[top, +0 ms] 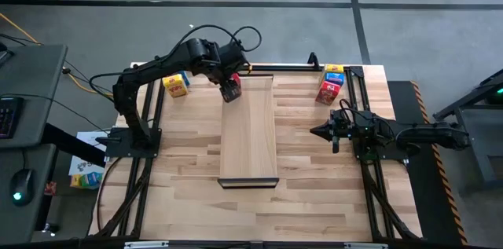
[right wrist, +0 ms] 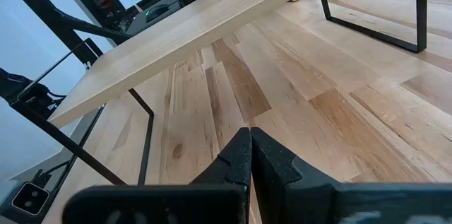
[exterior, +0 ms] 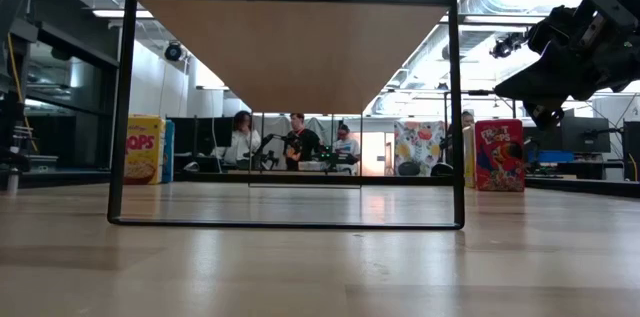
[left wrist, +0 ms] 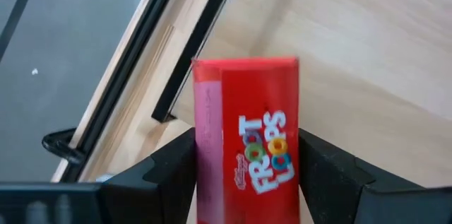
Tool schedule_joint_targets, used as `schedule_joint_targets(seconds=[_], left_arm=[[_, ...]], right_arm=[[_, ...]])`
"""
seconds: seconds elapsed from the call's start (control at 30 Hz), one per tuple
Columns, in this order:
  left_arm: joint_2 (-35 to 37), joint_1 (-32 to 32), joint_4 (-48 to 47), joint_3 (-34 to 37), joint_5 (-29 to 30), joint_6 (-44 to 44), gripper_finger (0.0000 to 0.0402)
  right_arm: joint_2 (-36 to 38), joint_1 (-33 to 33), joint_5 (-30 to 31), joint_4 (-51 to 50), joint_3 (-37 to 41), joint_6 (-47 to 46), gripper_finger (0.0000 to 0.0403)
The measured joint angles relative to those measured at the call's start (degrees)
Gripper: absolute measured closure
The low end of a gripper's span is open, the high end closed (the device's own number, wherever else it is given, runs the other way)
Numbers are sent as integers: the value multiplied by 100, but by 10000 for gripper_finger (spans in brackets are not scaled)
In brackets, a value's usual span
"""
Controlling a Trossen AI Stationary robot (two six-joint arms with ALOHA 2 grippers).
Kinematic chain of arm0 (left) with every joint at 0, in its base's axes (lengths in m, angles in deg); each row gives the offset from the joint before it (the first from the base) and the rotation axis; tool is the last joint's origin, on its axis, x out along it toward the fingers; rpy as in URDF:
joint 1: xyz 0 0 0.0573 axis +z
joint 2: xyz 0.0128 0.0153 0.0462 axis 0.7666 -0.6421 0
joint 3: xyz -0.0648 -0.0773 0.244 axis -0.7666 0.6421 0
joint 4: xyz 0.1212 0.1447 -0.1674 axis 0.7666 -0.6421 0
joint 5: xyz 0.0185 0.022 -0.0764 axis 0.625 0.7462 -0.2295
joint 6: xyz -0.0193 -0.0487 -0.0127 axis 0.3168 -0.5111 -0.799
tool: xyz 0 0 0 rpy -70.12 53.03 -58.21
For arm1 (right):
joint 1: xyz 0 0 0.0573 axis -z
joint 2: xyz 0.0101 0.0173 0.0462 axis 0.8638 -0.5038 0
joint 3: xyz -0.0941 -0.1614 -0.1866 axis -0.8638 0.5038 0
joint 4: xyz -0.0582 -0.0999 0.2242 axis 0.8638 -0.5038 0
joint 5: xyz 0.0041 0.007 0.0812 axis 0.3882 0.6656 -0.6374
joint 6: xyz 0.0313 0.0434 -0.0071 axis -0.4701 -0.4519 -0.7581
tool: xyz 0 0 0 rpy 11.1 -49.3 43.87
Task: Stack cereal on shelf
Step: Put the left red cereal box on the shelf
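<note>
Currently the left gripper (top: 230, 90) is clamping a small red cardboard cereal box (left wrist: 247, 139), fingers pressing both side faces, and hovering over the upper-left corner of the long pale wooden shelf board (top: 249, 135) in the high view. Looks like the placing step: box is carried, not yet set down. Next move probably calls for lowering it flat onto the board, well inside the left edge, since it is sitting right at that corner now.

Right gripper (top: 324, 131) is waiting right of the board at mid-frame, fingers pressed together, holding nothing.

Remaining stock: a yellow and a blue box (top: 178, 85) at upper left beside the left arm, and a stack of yellow, blue and red boxes (top: 330, 84) at upper right. Board surface is reading bare, so plenty of room along its length; its dark lip (top: 248, 181) is closing the bottom end.
</note>
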Motion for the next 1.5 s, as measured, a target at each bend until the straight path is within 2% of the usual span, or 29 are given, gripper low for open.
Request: schedule_joint_targets(seconds=[0.6, 0.73, 0.87, 0.93, 0.97, 1.07, 1.2, 1.4, 1.5], left_arm=[[136, 24, -90, -937, 119, 345, 197], [260, -53, -5, -707, 501, 437, 240], [526, -215, 131, -244, 1246, 481, 332], [745, -229, 295, 81, 1613, 338, 380], [882, -199, 418, 300, 1735, 245, 390], [1392, -79, 830, 1103, 1717, 81, 390], [2271, 12, 1614, 2554, 1656, -65, 399], [3679, 142, 3856, 4872, 1153, -70, 401], [4068, 232, 5037, 5959, 1048, -50, 401]], right_arm=[[-2, 0, -2, 2, -2, 0, 402], [-2, -2, -2, 2, -1, 0, 402], [-1, -1, -2, 1, -2, 0, 402], [-2, 0, 0, 0, -2, 0, 402], [0, 0, 0, 0, 0, 0, 402], [0, -1, -1, 1, -1, 0, 402], [-2, -2, 0, 0, -2, 0, 402], [-2, -2, -1, 2, -2, 0, 402], [-2, -2, -2, 2, -2, 0, 402]])
